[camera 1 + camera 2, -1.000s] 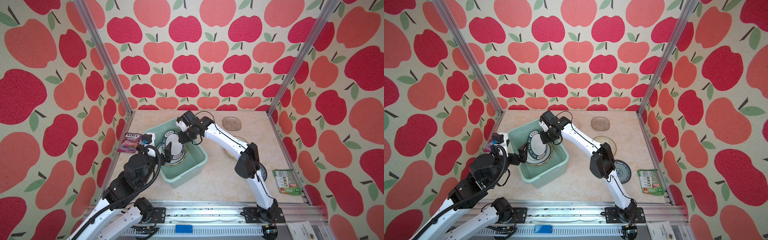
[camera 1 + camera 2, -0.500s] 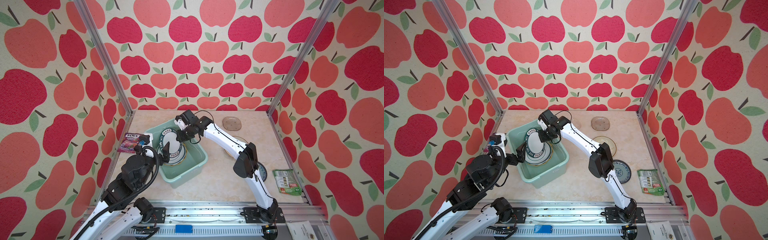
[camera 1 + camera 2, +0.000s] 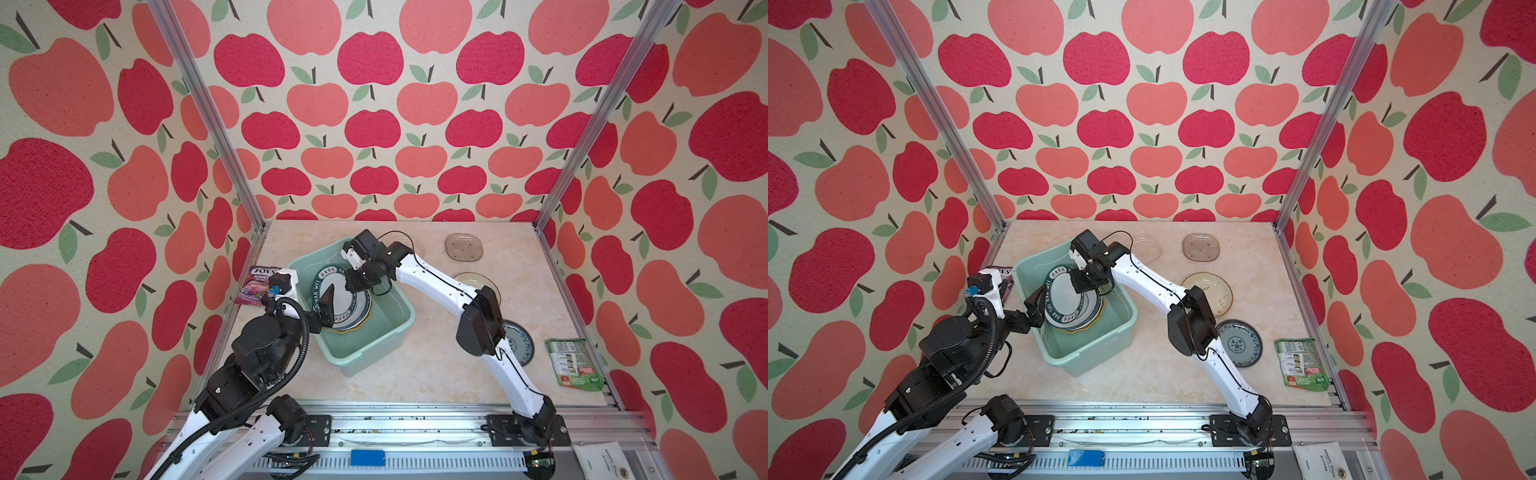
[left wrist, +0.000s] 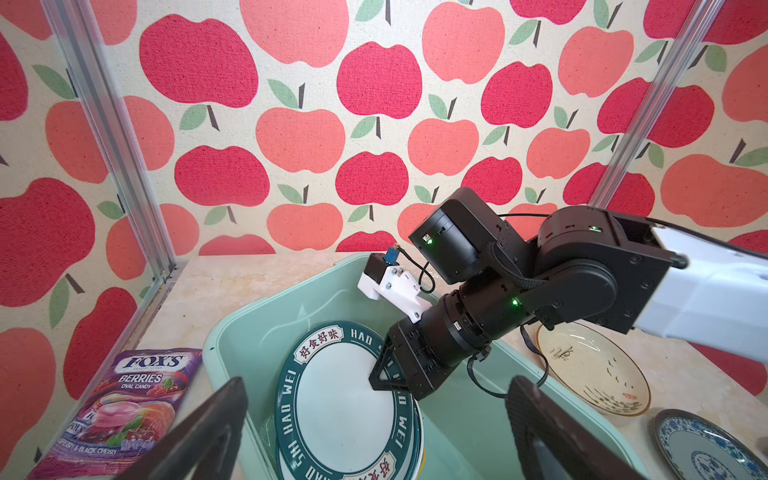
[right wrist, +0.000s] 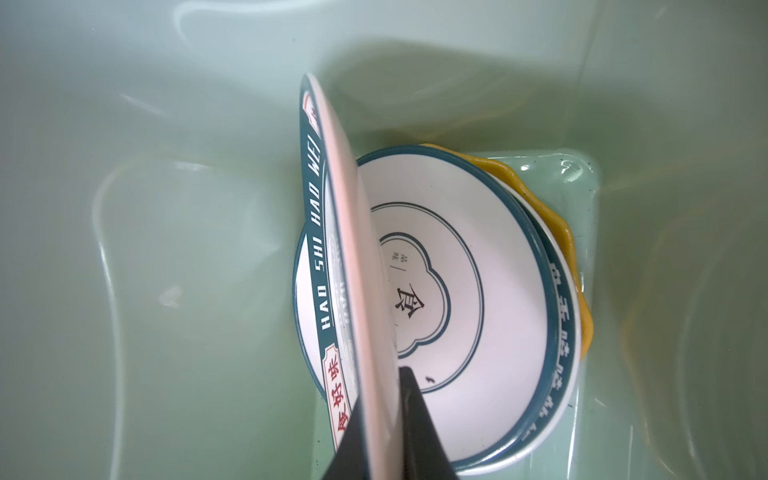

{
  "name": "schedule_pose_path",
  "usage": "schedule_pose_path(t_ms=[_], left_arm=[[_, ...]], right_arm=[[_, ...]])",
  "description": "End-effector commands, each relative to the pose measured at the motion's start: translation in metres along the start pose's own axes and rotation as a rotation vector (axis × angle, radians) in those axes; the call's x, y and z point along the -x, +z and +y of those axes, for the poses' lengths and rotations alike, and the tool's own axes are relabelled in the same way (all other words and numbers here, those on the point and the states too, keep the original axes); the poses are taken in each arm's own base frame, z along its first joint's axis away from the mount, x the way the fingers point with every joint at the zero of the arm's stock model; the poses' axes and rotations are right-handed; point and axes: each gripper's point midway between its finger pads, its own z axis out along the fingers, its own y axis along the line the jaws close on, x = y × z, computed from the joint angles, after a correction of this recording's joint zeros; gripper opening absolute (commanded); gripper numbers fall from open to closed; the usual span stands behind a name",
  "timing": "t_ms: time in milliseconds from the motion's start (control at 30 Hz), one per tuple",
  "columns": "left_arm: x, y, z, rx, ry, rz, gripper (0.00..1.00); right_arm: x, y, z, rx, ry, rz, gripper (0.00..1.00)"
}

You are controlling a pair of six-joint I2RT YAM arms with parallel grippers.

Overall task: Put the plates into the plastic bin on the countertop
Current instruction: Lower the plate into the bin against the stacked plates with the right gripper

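The right hand (image 4: 384, 380) pinched the rim of the lettered plate (image 4: 345, 415), tilted inside the plastic bin (image 3: 365, 359); the left hand (image 3: 1036, 309) stood spread wide, seemingly touching nothing.

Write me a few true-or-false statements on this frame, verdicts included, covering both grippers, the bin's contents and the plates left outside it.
1. The right gripper is shut on the rim of the lettered plate. True.
2. The left gripper holds a plate. False: it is open and empty at the edge of the plastic bin.
3. The lettered plate lies flat on the plates below it. False: it is held tilted on edge above them.
4. A yellow plate lies under the white plates in the plastic bin. True.
5. The blue-patterned plate is in the plastic bin. False: it sits on the countertop, right of the bin.
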Motion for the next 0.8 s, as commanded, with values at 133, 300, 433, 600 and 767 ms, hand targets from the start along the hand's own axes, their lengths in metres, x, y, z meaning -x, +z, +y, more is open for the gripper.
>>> schedule_pose_path(t_ms=[133,300,433,600,767], left_arm=[[-0.001,-0.005,0.007,0.021,0.027,0.002,0.99],[-0.001,-0.007,0.008,0.022,0.028,0.003,0.99],[-0.001,-0.008,0.009,0.025,0.03,0.002,0.99],[0.0,-0.008,0.009,0.025,0.031,-0.001,0.99],[0.0,-0.008,0.009,0.026,0.032,-0.004,0.99]], right_arm=[[-0.01,0.012,-0.004,-0.051,0.023,0.031,0.2],[-0.011,0.013,-0.007,-0.064,0.039,0.032,0.3],[-0.011,0.013,-0.01,-0.069,0.05,0.033,0.34],[-0.016,0.015,-0.016,-0.098,0.062,0.049,0.41],[-0.022,0.018,-0.025,-0.142,0.06,0.069,0.47]])
